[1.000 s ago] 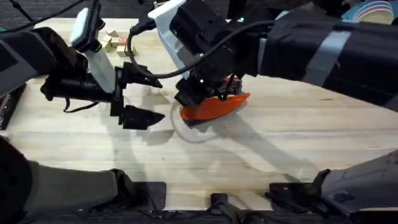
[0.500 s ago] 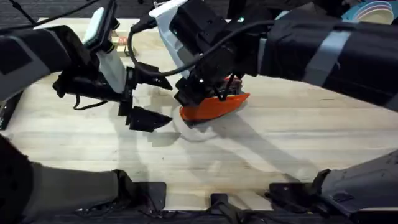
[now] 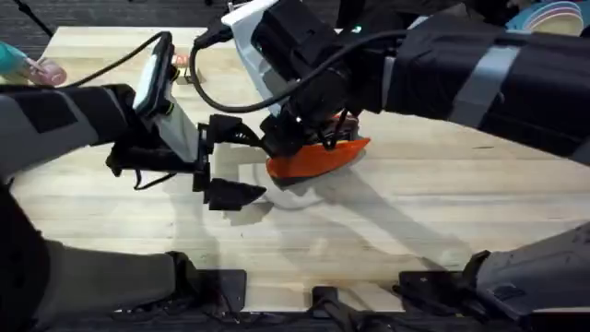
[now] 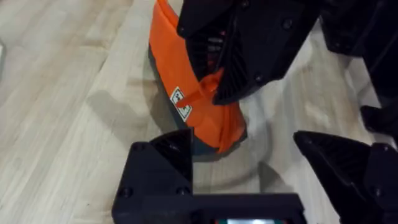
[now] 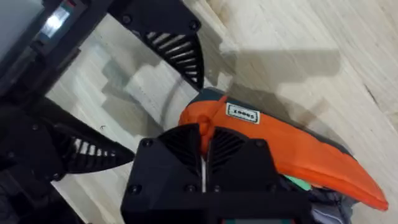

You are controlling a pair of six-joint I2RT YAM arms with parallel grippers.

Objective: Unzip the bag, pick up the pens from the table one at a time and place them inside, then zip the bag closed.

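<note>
Bag [image 3: 318,159] half hidden under right gripper [image 5: 203,152]; zipper unseen.

The bag [image 3: 318,157], an orange soft pouch with a dark underside and a small white label, stands tilted on the light wooden table [image 3: 415,212]

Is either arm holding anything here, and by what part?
The right gripper is shut on the bag, pinching its orange top edge near one end. The left gripper is open beside it, holding nothing.

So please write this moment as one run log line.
right gripper: shut on bag | left gripper: open, beside bag end | table: bag held
</note>
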